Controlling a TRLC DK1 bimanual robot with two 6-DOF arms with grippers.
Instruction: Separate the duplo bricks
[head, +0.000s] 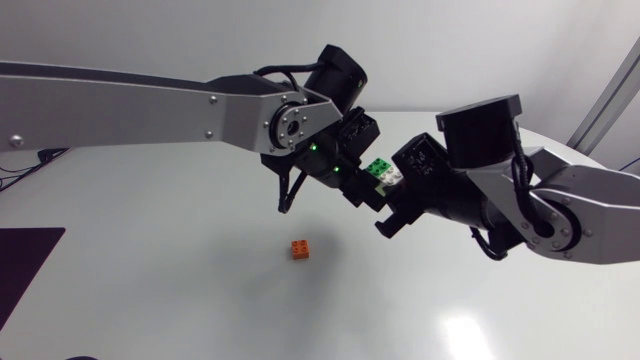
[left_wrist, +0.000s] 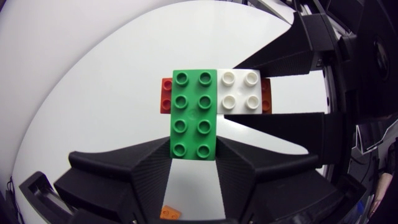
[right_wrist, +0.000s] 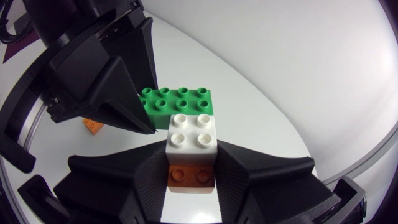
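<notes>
Green brick (left_wrist: 194, 115) and white brick (left_wrist: 240, 92) sit side by side on red and brown bricks (right_wrist: 190, 177), all held in mid-air above the table (head: 150, 290), where an orange brick (head: 299, 249) lies loose. Our left gripper (left_wrist: 194, 155) clamps the green one; our right gripper (right_wrist: 191, 165) pinches the white and brown pair. A crooked pull could jam the studs or drop a brick. Our arms meet mid-table, wrists angled inward.
</notes>
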